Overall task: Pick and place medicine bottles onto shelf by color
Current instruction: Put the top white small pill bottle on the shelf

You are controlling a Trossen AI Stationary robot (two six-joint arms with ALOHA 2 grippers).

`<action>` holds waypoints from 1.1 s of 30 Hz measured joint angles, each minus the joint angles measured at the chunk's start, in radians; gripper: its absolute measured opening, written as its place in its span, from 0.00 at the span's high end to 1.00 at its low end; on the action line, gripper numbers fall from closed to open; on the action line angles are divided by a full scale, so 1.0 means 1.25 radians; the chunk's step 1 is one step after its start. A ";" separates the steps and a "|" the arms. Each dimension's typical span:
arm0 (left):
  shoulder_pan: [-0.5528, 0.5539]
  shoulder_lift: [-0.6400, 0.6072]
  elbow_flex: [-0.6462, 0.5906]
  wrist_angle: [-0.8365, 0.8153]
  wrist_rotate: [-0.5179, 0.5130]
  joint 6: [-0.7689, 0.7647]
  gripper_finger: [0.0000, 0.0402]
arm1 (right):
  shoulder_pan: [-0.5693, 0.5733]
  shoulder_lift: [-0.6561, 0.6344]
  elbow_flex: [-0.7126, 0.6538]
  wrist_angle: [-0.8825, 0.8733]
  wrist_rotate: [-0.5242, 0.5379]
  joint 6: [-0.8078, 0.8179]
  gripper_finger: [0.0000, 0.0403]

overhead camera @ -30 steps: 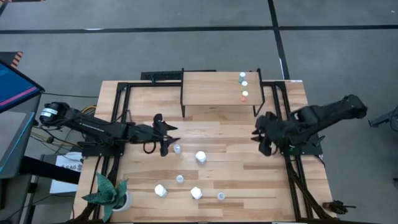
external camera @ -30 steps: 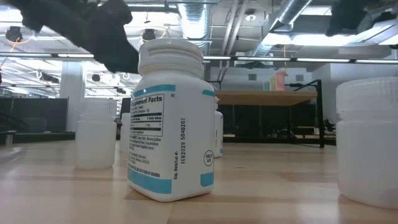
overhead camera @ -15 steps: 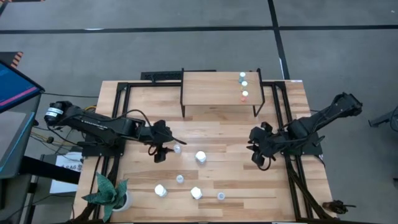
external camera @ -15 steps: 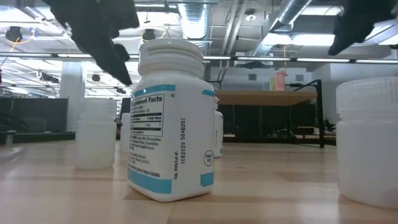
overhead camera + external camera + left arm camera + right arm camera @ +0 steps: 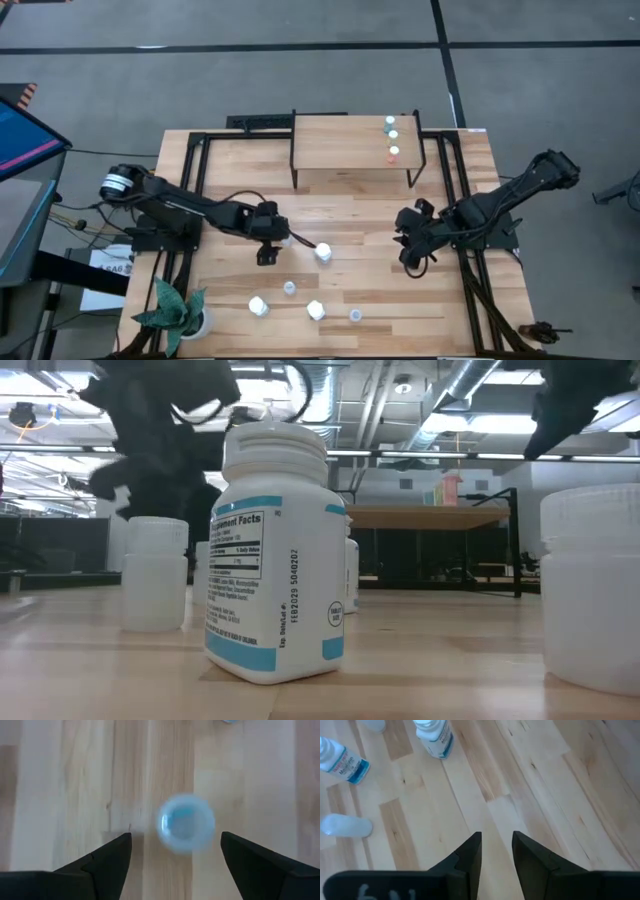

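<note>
I have the left gripper [image 5: 172, 851] directly above a small pale-blue-capped bottle [image 5: 186, 822] standing on the light wooden tabletop [image 5: 350, 215], left of centre. Compared with a second ago the arm has reached further toward the middle of the table and come over this bottle, and its fingers have spread: they now stand wide, one on each side of the cap, touching nothing. My reading: this is the approach for a grasp, with descent and closing yet to come.

Right gripper [image 5: 496, 851] hovers over bare wood at the right of the table, fingers only narrowly parted and empty; it has drifted slightly inward over the last second.

The small raised light-wood shelf on black legs [image 5: 330, 150] at the far edge carries three small bottles in a row [image 5: 391, 136] at its right end, the nearest one orange-bodied. A blue-bodied bottle is up there already.

Left on the table: a larger white bottle [image 5: 323, 252] just beside the left gripper, and four more bottles [image 5: 303, 300] nearer the front edge.
</note>
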 joint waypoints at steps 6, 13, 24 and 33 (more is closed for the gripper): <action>-0.001 0.038 -0.001 0.064 0.003 0.018 0.26 | 0.000 0.000 0.000 -0.002 0.000 -0.001 0.68; 0.000 0.027 0.000 0.069 0.003 0.017 0.26 | 0.000 0.000 0.000 -0.003 -0.001 -0.001 0.68; 0.000 0.027 0.000 0.061 0.005 0.033 0.47 | 0.000 0.000 0.000 -0.003 -0.001 -0.002 0.68; 0.002 0.027 0.016 0.050 0.006 -0.005 0.72 | 0.000 0.000 0.000 -0.003 -0.002 -0.001 0.68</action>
